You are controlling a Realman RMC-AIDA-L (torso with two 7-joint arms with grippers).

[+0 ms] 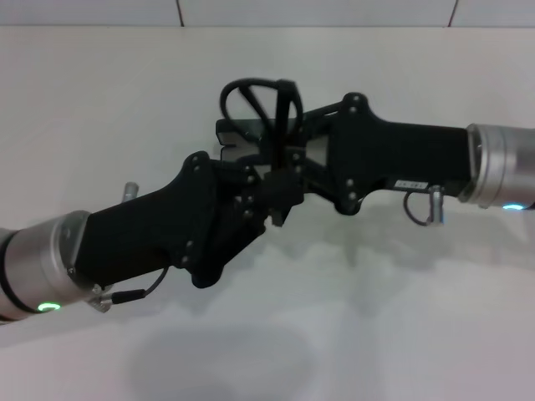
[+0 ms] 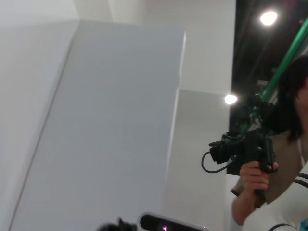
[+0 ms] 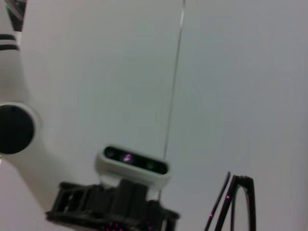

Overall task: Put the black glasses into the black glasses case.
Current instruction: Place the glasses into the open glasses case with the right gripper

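Where grippers meet, thin black glasses [image 1: 266, 107], upright

Glasses [image 1: 266, 107] btwn both end effectors, above table [image 1: 100, 109]

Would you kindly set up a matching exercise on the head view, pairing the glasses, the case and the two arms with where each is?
Things:
1. black glasses
2. black glasses case
3. left gripper
4. right gripper

Places:
A. reaches in from the right
B. on the table behind the grippers
C. raised above the grippers
D. reaches in from the lower left

Pairs: 1-C, 2-B, 3-D, 4-A
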